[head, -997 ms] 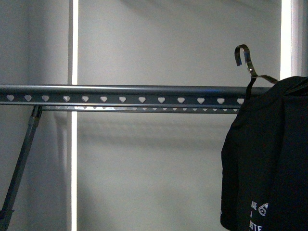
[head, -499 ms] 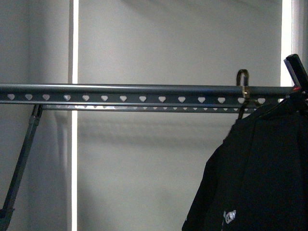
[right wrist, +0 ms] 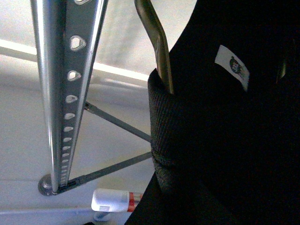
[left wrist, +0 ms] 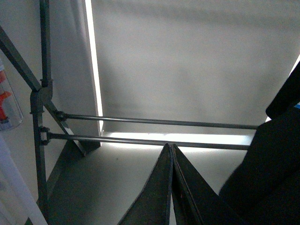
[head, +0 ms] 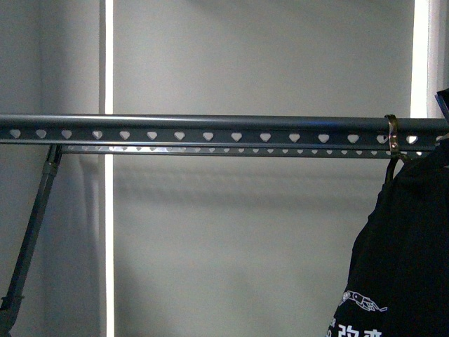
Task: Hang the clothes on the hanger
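Over rail [head: 210, 128], rt end, hook [head: 391, 137] now seated.

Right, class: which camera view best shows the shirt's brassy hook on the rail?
The front view: the brassy hook wraps over the heart-holed rail. The right wrist view shows only its stem rising from the black T-shirt, beside the rail. The left wrist view shows none of it.

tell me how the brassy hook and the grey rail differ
The hook is shiny and brassy; the rail is dark grey. The hook is short and curved; the rail is long, straight and level. The rail has a row of heart-shaped holes; the hook shows none. Both look metal.
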